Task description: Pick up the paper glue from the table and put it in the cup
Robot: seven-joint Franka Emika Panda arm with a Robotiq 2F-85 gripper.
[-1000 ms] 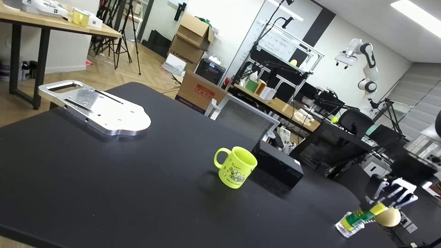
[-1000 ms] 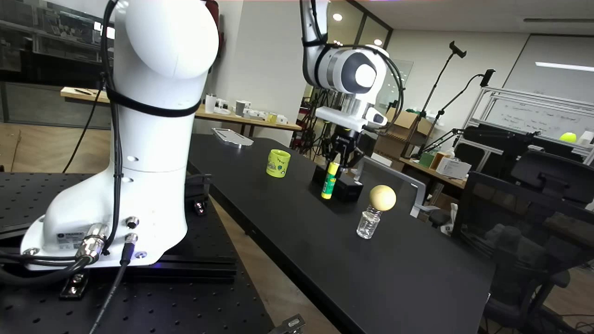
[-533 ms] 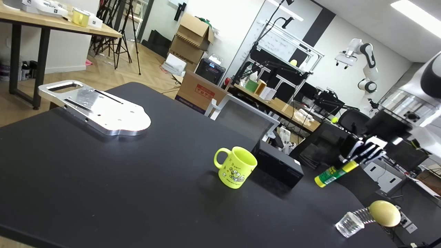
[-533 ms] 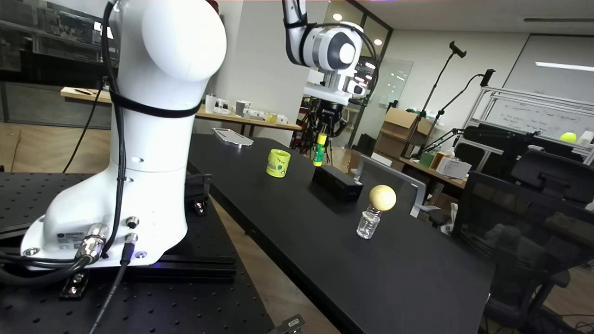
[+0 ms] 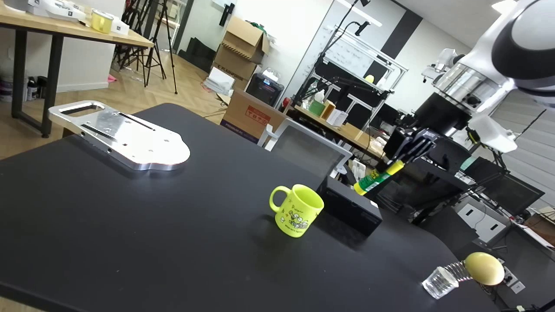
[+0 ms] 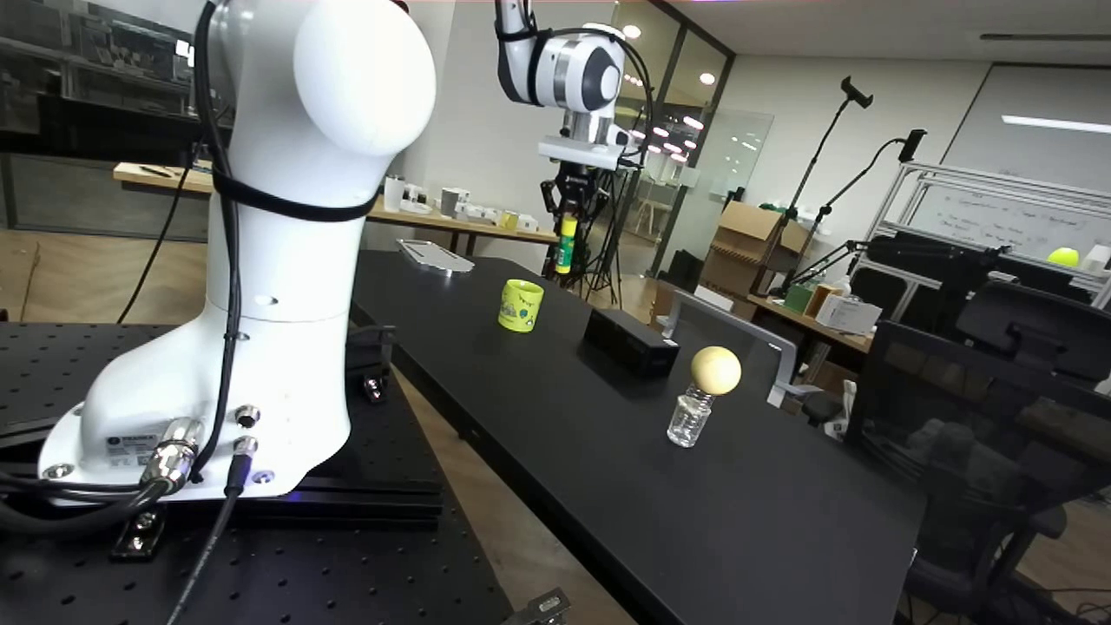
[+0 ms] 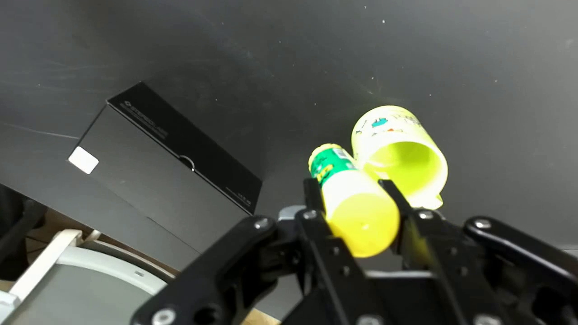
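One black two-fingered gripper (image 7: 350, 186) grasps the slim green-and-yellow plastic glue stick (image 5: 375, 179) by its upper, yellow end, probably so the lower end enters first. The stick hangs apart from, and higher than, the round yellow-green ceramic-looking mug (image 5: 299, 211), likely so it clears the rim. Mouth up on the flat matte-black table (image 5: 173, 238), the mug seems ready for it.

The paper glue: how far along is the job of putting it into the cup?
Done: picking up; the paper glue is off the table. In hand: the gripper holds it by its upper end; both exterior views show it apart from the cup. Left, probably: move it over the cup, lower it inside and let go.
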